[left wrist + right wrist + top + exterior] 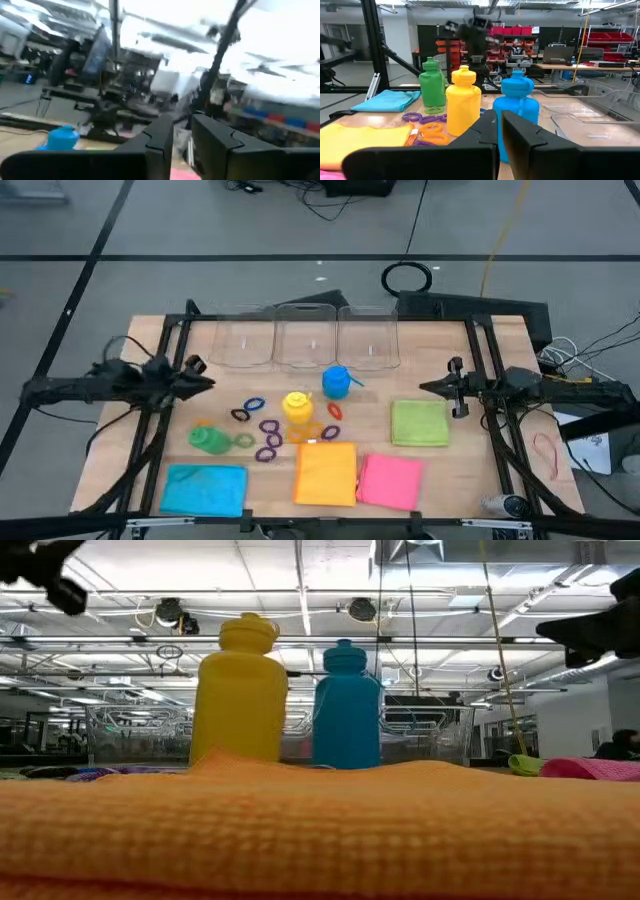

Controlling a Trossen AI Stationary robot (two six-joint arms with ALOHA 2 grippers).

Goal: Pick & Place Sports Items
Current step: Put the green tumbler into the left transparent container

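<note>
Both grippers are holding nothing: left gripper point(207, 381) showing a narrow gap, right gripper point(427, 388) closed; I'm seeing the orange cloth point(320, 830) blocking the bottom of the low view.

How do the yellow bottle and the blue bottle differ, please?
The yellow bottle is yellow, the blue bottle blue. In the overhead view, the yellow bottle stands nearer the orange cloth, the blue bottle nearer the clear bins. Both stand upright, capped and similarly shaped.

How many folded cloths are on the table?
4: blue cloth at the front left, orange cloth and pink cloth beside it, green cloth farther right.
</note>
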